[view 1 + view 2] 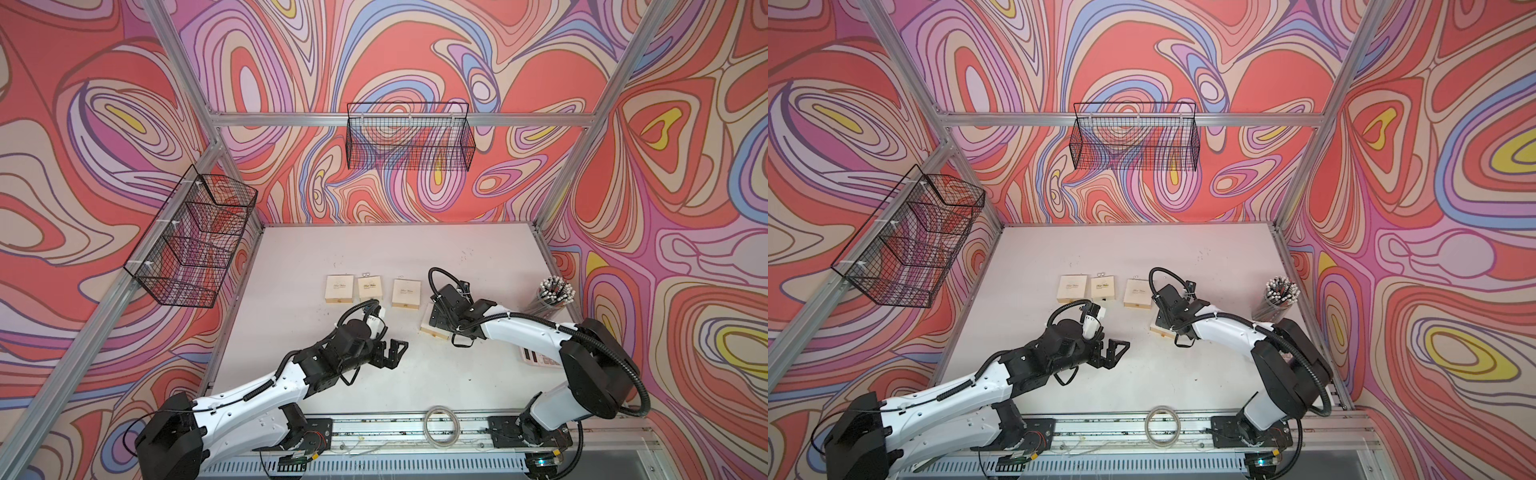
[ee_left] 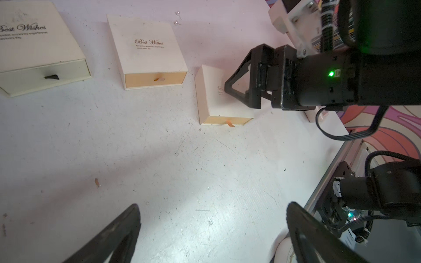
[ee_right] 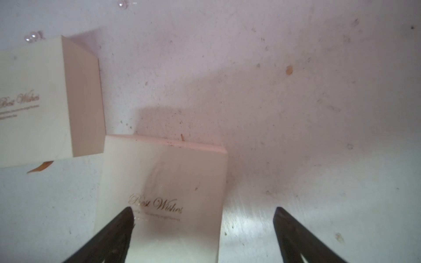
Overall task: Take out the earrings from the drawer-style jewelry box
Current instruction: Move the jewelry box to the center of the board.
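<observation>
The earrings (image 3: 32, 37) I can see are tiny pearly beads lying loose on the tabletop (image 1: 374, 249), just behind the row of cream boxes (image 1: 370, 286); none shows in a drawer. The box (image 3: 164, 182) under my right jaws is shut, its orange pull tab (image 2: 230, 123) poking from the front, so anything inside is hidden. Those jaws stand wide apart and empty, one over the lid, the other past its edge; whether they touch it I cannot tell. My left jaws are likewise spread and empty above bare tabletop.

The box looks light: if the tab is tugged with the sleeve unpinned, I expect the whole box to slide rather than the drawer. Its neighbour (image 3: 45, 102) sits close, so a wide approach could shove that into the loose beads and scatter them. The thin tab may slip free.

Each readable lid says "Best Wishes" in script; smaller lines beneath end "you are my angel forever" and "every day".
</observation>
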Robot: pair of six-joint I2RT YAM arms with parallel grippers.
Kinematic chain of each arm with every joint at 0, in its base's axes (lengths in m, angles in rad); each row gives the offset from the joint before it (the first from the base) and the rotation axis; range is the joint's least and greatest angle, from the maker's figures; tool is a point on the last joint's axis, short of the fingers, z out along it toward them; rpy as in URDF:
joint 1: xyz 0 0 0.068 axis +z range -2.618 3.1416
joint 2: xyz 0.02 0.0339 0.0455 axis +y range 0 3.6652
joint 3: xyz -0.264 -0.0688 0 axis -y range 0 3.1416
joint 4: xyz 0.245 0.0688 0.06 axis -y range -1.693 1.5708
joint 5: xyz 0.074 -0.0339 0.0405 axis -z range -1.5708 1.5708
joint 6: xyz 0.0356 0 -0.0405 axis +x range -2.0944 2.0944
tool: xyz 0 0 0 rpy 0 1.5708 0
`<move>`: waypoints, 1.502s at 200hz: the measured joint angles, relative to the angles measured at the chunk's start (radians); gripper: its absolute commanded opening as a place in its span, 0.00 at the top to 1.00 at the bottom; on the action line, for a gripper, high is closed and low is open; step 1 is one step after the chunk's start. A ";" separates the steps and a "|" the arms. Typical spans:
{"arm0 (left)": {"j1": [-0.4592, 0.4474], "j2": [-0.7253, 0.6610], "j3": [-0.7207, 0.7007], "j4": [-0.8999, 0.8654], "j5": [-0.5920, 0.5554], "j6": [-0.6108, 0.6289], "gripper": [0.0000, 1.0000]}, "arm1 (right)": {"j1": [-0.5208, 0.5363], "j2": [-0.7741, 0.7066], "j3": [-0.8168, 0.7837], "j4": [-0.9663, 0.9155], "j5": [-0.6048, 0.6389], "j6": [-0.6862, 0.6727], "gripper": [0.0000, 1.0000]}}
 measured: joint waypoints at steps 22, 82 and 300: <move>0.003 0.000 0.000 0.000 0.006 0.000 0.00 | 0.043 -0.002 0.056 0.001 0.004 -0.016 0.28; 0.011 -0.056 -0.001 -0.019 0.005 0.000 0.00 | 0.074 0.075 0.122 0.118 -0.089 -0.058 0.91; 0.024 -0.080 -0.004 -0.039 0.003 0.000 0.00 | 0.093 0.172 0.146 0.049 -0.043 -0.077 0.90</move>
